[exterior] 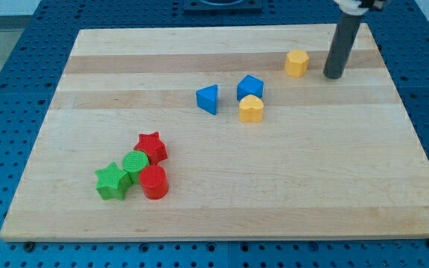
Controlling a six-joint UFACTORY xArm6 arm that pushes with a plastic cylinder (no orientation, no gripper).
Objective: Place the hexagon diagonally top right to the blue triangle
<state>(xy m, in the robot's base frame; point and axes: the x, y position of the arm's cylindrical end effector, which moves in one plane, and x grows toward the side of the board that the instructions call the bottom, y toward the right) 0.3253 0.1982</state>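
A yellow hexagon (297, 63) lies near the view's top right of the wooden board (222, 186). A blue triangle (208, 99) lies near the board's middle, down and to the left of the hexagon. My tip (334, 75) rests on the board just right of the yellow hexagon, a small gap apart from it. A blue cube (250, 87) sits between the triangle and the hexagon, with a yellow heart (251, 109) touching its lower side.
At the lower left is a cluster: a red star (152, 147), a green circle (135, 162), a green star (112, 181) and a red cylinder (154, 182). The board's right edge is close to my tip.
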